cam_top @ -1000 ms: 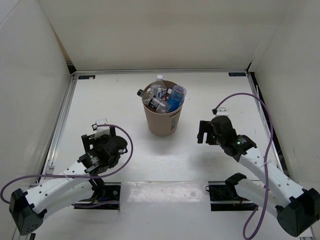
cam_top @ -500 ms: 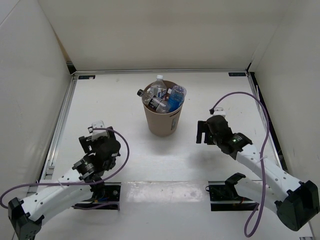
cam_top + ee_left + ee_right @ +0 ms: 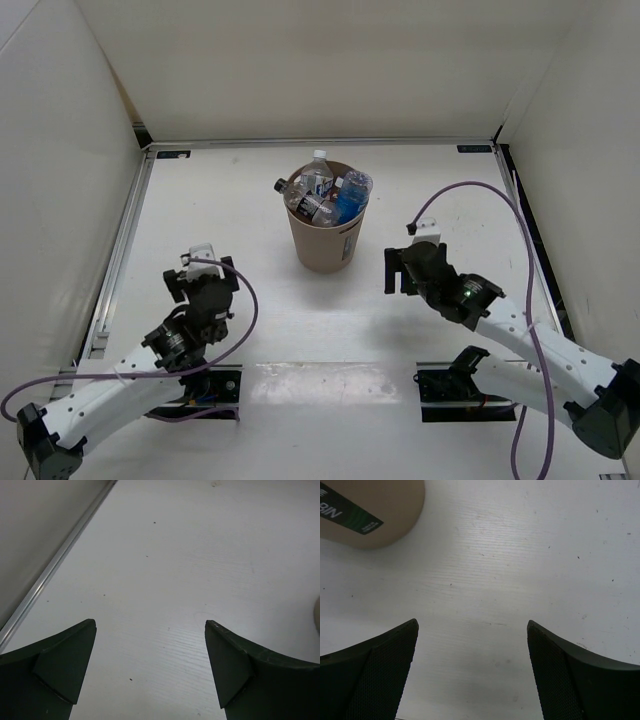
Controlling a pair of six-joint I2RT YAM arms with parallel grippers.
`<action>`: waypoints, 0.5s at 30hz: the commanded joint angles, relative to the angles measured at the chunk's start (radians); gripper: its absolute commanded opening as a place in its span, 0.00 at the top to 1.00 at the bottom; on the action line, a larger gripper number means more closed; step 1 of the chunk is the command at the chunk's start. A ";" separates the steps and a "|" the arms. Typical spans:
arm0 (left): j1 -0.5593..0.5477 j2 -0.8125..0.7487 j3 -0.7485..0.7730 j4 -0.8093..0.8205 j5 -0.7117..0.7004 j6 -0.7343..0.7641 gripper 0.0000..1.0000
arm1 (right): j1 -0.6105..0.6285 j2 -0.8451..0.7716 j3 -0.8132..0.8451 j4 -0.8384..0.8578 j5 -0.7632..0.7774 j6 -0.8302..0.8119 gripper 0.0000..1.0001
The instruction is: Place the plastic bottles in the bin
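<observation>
The tan-brown bin [image 3: 324, 243] stands upright in the middle of the table. All the plastic bottles sit inside it: a blue-tinted one [image 3: 351, 198], a dark-capped one [image 3: 290, 189] and two white-capped ones [image 3: 318, 172]. My left gripper [image 3: 200, 281] is open and empty, well above the table to the bin's lower left. My right gripper [image 3: 393, 270] is open and empty, right of the bin's base. The bin's lower side shows in the right wrist view [image 3: 375, 515]. In both wrist views only bare table lies between the fingers [image 3: 67, 662] [image 3: 560, 675].
A metal rail [image 3: 122, 240] runs along the table's left edge, also seen in the left wrist view [image 3: 55, 565]. White walls enclose the table on three sides. Purple cables loop off both arms.
My right gripper has moved slightly left. My left gripper has barely moved. The bin and bottles have not moved.
</observation>
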 commanded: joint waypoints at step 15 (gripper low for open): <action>-0.006 0.172 0.272 -0.081 0.248 0.141 0.00 | 0.023 -0.182 -0.045 0.033 0.070 -0.010 0.10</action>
